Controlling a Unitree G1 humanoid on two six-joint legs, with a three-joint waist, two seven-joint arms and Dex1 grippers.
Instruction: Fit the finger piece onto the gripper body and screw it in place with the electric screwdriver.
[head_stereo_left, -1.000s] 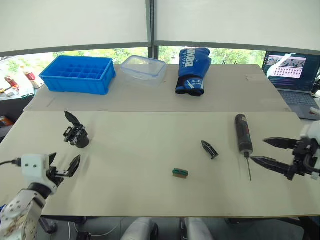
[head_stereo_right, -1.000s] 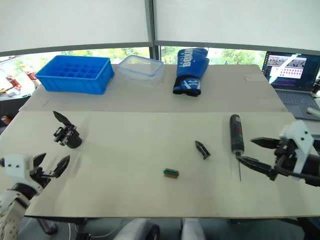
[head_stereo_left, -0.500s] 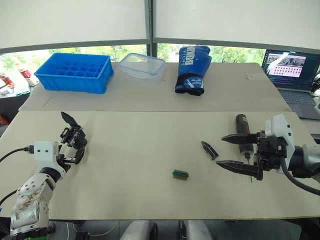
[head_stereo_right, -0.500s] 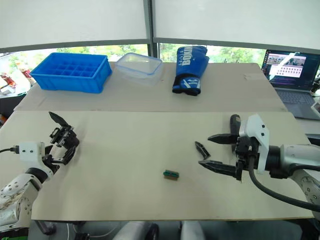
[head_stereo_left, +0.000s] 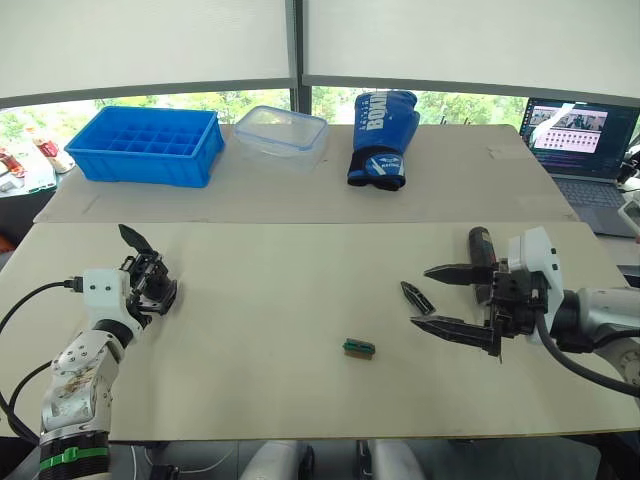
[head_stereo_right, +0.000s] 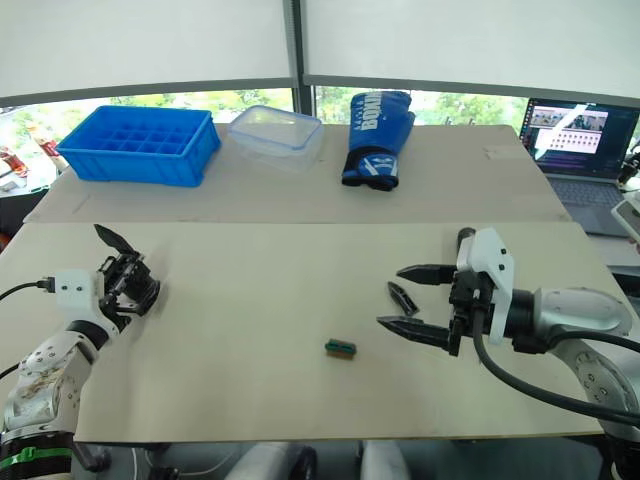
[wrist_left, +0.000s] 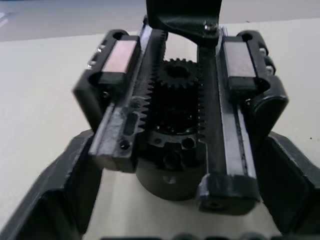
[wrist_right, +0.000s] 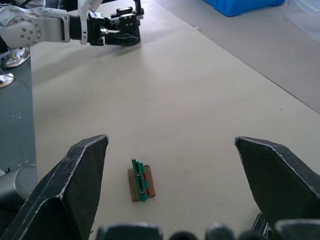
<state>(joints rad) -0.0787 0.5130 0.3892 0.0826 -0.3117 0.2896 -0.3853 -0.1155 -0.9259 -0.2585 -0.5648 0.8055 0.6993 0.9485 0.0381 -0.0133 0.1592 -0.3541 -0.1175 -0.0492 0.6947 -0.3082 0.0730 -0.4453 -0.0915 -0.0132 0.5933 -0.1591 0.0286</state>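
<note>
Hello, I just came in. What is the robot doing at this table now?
The robot is assembling a small gripper. Its left end effector is around the gripper body at the table's left side, fingers either side. The right end effector hangs open beside the finger piece, not holding it. The electric screwdriver lies untouched behind the right arm.

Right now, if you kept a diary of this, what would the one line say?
left gripper: open around gripper body | right gripper: open beside finger piece | electric screwdriver: lying on table, untouched
</note>
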